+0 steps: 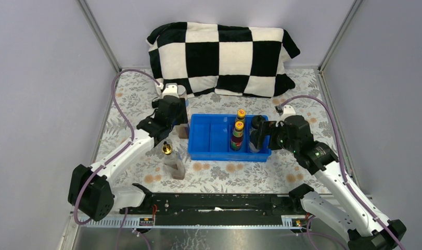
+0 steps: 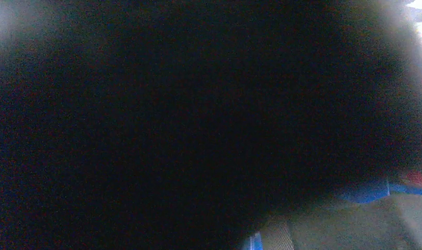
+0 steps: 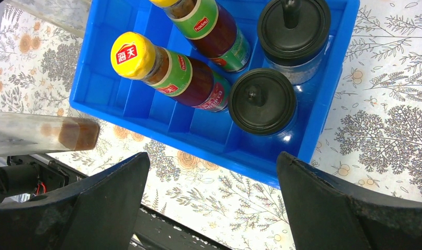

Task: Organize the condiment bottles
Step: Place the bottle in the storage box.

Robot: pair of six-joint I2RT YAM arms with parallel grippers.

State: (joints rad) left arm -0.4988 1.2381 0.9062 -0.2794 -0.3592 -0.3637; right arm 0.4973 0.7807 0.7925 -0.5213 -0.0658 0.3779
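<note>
Floral cloth (image 1: 224, 172) covers the table. Nearest, a clear gold-topped bottle (image 1: 173, 162) stands on it, on the near side of the left gripper (image 1: 175, 121), whose fingers are hidden, so their state cannot be told. The right gripper (image 3: 212, 156) hangs spread wide and empty over the blue tray (image 3: 120, 99). Two black-capped shakers (image 3: 261, 101) stand in the tray below, beyond its fingertips (image 3: 110, 208), with two yellow-capped sauce bottles (image 3: 177, 78) just left of them. Beyond lies a checkered cushion (image 1: 219, 57).

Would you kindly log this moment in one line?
left gripper: beside blue tray, state unclear; right gripper: open by shakers; sauce bottles: in tray
</note>
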